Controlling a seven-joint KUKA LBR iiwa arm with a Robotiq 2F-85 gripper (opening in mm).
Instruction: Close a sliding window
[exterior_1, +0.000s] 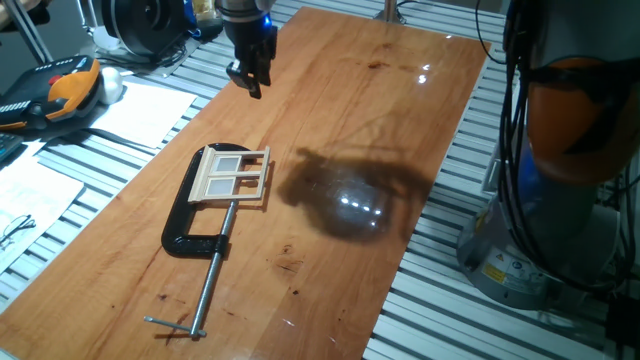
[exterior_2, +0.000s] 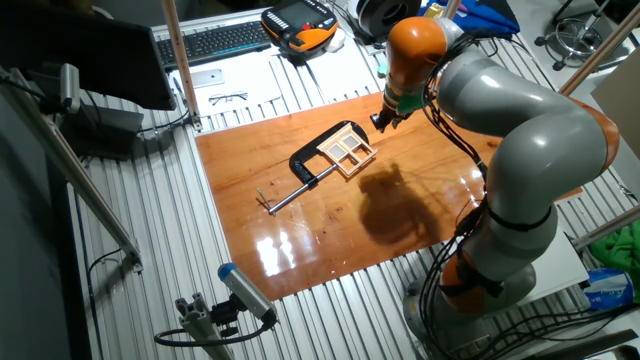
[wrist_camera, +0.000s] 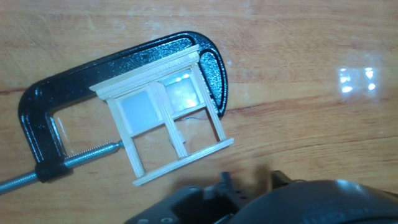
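The sliding window (wrist_camera: 163, 116), a small pale-wood frame, lies flat on top of a black C-clamp (wrist_camera: 68, 84) on the wooden table. Its panes sit toward the moulded top rail, and bare table shows through the lower half. The window (exterior_1: 236, 176) and clamp (exterior_1: 192, 238) lie left of the table's centre. My gripper (exterior_1: 249, 82) hangs above the table beyond the window's far end, apart from it. The gripper (wrist_camera: 251, 182) shows two dark fingertips (wrist_camera: 224, 182) with a gap and nothing between them. In the other fixed view the gripper (exterior_2: 382, 120) is just right of the window (exterior_2: 351, 151).
The clamp's long steel screw (exterior_1: 212, 270) runs toward the near table edge, ending in a crossbar. A dark shadow with light glare (exterior_1: 355, 205) covers the table's middle. Papers (exterior_1: 140, 110), an orange-black handset (exterior_1: 60, 88) and a keyboard (exterior_2: 215, 40) lie off the table.
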